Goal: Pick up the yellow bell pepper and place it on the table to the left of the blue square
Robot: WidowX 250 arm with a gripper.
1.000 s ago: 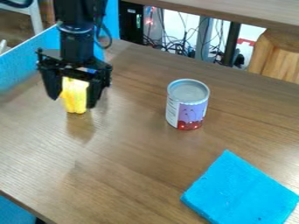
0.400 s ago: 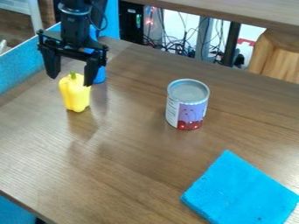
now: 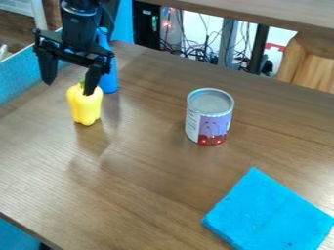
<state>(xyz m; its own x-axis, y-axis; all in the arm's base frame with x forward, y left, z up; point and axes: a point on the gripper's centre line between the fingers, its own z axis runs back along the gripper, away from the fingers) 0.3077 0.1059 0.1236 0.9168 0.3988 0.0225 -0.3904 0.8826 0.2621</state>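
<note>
At the upper left, my gripper (image 3: 69, 88) hangs open with nothing held between its fingers. Just below it a yellow bell pepper (image 3: 85, 106) stands upright on the wooden table (image 3: 147, 195), its top partly behind the right finger. A blue bottle-like object (image 3: 109, 73) stands behind the pepper, partly hidden by the gripper. Right of centre is an upright can (image 3: 209, 117) with a white, purple and red label. A folded blue cloth (image 3: 269, 212) lies at the lower right.
A blue panel (image 3: 23, 78) runs along the table's left edge. Beyond the back edge are tangled cables (image 3: 196, 51), a dark post (image 3: 257, 48) and a wooden piece (image 3: 310, 63). Another wooden surface (image 3: 274, 13) crosses the top right.
The gripper has come up off the yellow pepper and shifted left. The pepper stays standing on the table, and more of the blue object behind shows.
</note>
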